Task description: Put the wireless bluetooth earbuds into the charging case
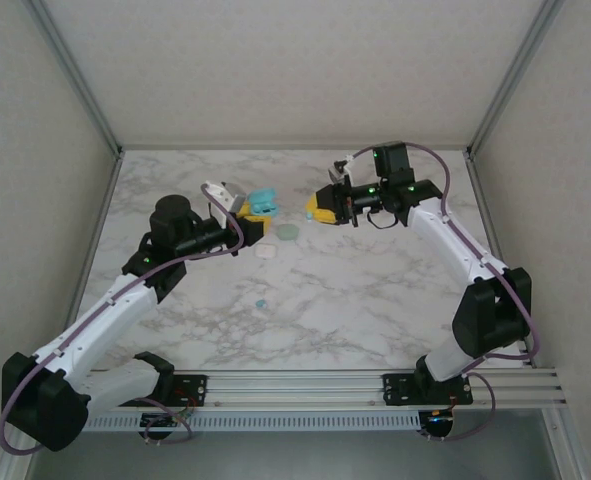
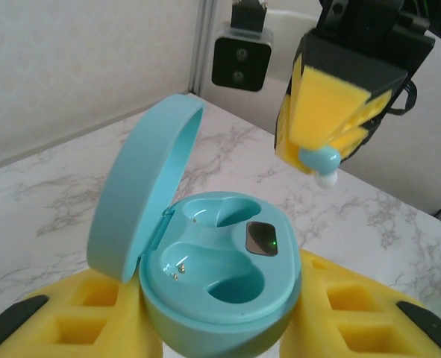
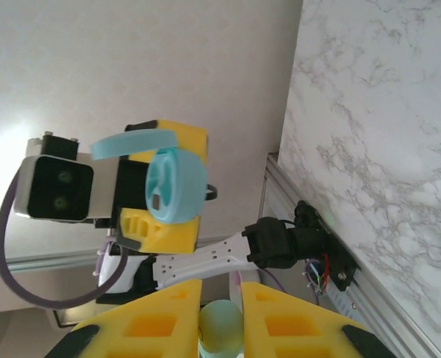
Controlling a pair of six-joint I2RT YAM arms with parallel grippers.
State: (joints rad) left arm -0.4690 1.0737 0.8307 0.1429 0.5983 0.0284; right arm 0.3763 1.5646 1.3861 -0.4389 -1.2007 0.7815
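My left gripper (image 1: 248, 212) is shut on the base of an open teal charging case (image 2: 227, 280), held off the table. The case's lid (image 2: 142, 194) stands up on the left, both wells are empty, and a small green light glows on its face. My right gripper (image 1: 319, 210) hangs just to the right of the case, shut on a small teal earbud (image 2: 323, 159) whose whitish tip points down. In the right wrist view the earbud (image 3: 221, 328) sits pinched between the yellow fingers (image 3: 302, 321), facing the case (image 3: 174, 186). Another tiny teal earbud (image 1: 261, 302) lies on the table.
A pale green rounded piece (image 1: 288, 232) and a whitish one (image 1: 266, 252) lie on the marble table (image 1: 375, 290) below the two grippers. Grey walls close in the back and both sides. The arms' mounting rail (image 1: 305, 385) runs along the near edge.
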